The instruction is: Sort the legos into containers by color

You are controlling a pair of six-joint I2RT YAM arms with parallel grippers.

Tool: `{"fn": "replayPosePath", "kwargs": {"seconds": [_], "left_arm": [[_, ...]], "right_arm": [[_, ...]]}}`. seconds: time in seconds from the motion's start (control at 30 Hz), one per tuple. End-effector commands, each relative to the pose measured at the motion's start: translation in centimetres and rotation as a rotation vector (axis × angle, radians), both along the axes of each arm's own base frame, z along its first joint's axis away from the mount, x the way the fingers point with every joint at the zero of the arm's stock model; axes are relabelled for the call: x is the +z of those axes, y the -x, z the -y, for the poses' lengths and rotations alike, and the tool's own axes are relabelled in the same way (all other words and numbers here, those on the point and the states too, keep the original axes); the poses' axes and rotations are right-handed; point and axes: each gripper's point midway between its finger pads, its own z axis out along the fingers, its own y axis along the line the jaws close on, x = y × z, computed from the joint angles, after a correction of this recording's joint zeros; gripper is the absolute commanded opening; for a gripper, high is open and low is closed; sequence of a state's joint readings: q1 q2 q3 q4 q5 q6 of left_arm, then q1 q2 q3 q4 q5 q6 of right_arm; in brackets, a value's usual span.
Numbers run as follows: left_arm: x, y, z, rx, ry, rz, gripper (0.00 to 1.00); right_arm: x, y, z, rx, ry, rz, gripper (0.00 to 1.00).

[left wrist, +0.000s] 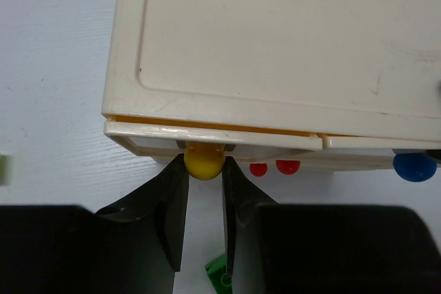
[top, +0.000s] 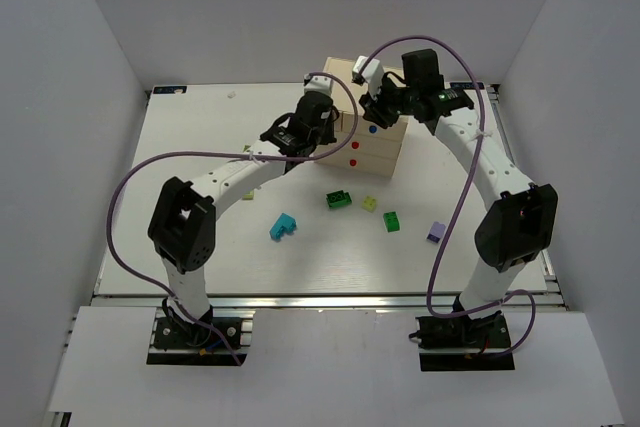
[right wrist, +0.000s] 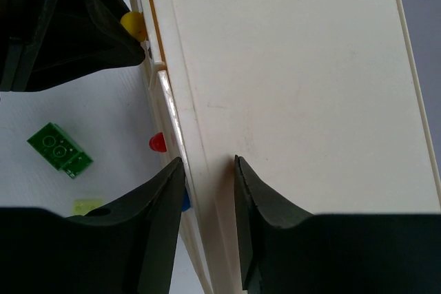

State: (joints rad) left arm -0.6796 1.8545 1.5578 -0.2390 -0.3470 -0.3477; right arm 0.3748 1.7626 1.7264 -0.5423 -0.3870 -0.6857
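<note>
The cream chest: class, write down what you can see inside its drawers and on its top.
Inside the drawers nothing shows: their fronts cover any contents. The chest's visible top is bare. The left gripper pinches a yellow knob.

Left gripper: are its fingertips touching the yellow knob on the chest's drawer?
Touching. The left wrist view shows the yellow knob pinched between the fingertips of the left gripper, with no gap visible on either side.

cream chest [left wrist: 275, 39], yellow knob [left wrist: 204, 161], cyan lego [top: 284, 226]
</note>
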Motion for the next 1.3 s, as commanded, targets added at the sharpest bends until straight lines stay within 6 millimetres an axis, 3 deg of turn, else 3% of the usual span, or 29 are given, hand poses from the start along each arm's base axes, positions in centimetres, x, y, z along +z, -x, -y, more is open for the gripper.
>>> {"fn": "replayPosePath", "kwargs": {"seconds": [0.0,0.47,0.63,0.7,0.73,0.83,0.97,1.27], "left_arm": [[4.7,1.6,-1.1,-0.003,0.059,0.06,0.11],[4.8,2.4,-1.2,-0.022,0.068,0.049,0.11],[5.0,2.4,-1.3,-0.018,0.07,0.054,0.12],[5.0,2.1,-1.6,-0.004,0.056,0.063,0.22],[5.2,1.9,-1.6,0.0,0.052,0.068,0.37],[4.7,1.0,-1.7,0.009,0.025,0.064,0.45],[5.6,0.1,-1.0,-0.003,0.022,0.084,0.5],[5.3,-1.6,-0.7,0.016,-0.002,0.079,0.45]], "right_arm": [[-8.1,1.1,1.7,-0.114,0.114,-0.246,0.38],[-9.3,-0.4,3.4,-0.238,0.189,-0.212,0.38],[-9.3,0.1,2.9,-0.21,0.17,-0.224,0.38],[-9.1,0.3,2.8,-0.2,0.162,-0.224,0.38],[-9.1,0.5,2.7,-0.192,0.158,-0.228,0.39],[-9.0,0.6,2.7,-0.186,0.157,-0.228,0.4],[-9.0,0.8,2.5,-0.174,0.155,-0.23,0.4],[-9.0,1.2,2.5,-0.166,0.151,-0.239,0.4]]}}
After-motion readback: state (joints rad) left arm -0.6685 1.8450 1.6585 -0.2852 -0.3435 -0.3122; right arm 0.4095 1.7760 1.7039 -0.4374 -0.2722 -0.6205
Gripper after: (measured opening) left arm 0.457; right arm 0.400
